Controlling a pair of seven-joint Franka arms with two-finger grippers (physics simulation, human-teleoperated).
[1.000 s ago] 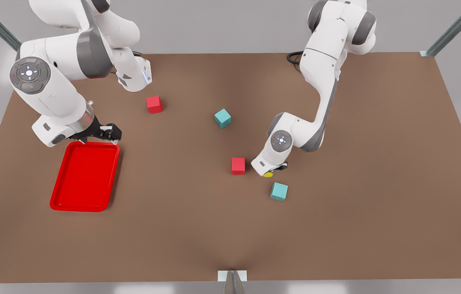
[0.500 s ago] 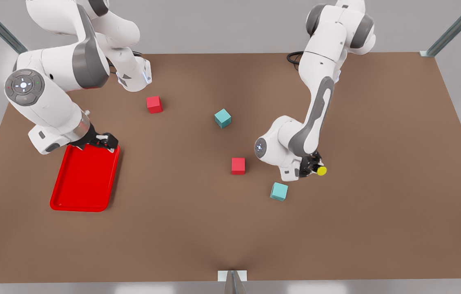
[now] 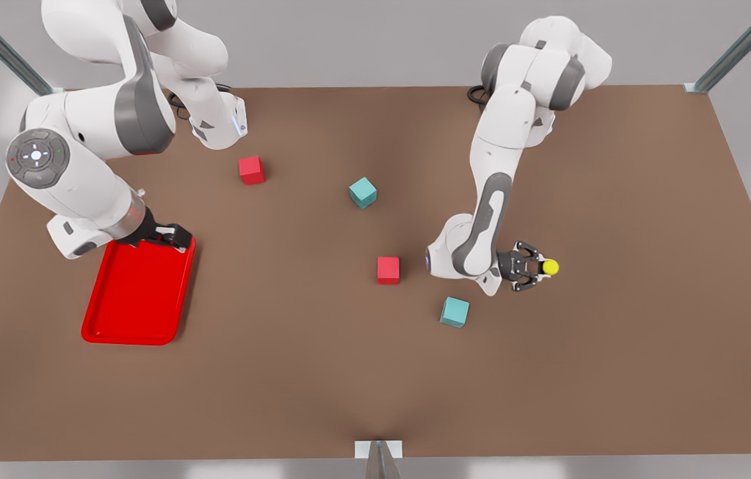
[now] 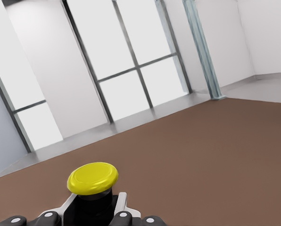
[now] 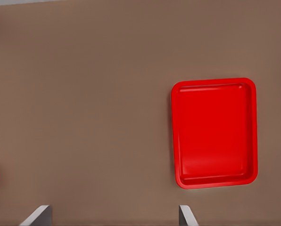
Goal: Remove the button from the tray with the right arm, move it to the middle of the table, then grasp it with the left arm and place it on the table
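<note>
Since the earlier frames the left gripper [image 3: 535,267] has swung from beside the lower red cube [image 3: 388,270] out toward the right of centre in the front view, wrist rolled so its fingers now point sideways. It is clamped on the button [image 3: 547,267]: dark base pinched between the fingers, yellow cap facing out, clear of the table [image 3: 614,366]; left wrist view shows the same grip [image 4: 92,179].

Right gripper [image 3: 172,235] sits at the upper edge of the empty tray [image 3: 136,293], left of frame, waiting; its fingers [image 5: 39,217] look spread wide over the tray [image 5: 214,133].

Step in hand, as I read it: final placement with the left arm. Next move calls for rolling the wrist back down, lowering to bare table away from the teal cube [image 3: 454,312], then releasing.
</note>
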